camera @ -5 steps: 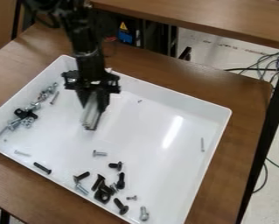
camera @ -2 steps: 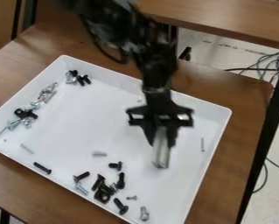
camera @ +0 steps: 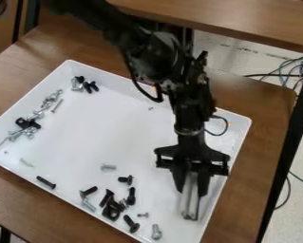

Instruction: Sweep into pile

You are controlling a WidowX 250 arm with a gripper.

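I have my gripper over the right-hand part of the white tray, pointing down, its two fingers clamped on either side of a ridged grey bar that juts below their tips. Whether the bar's lower end touches the tray floor, I can't tell. The loose hardware lies left of me in scattered groups. Closest to the front wall is a loose heap of black screws and silver ones, with a black bracket among them. Around that heap I see a short black screw, a silver screw a little farther back, another black screw and a silver one by the front corner. A black bolt lies alone farther left, near the wall. Along the left wall runs a string of silver screws with a black clip in it; more black screws sit together by the back-left corner. The tray rests on a brown wooden table.
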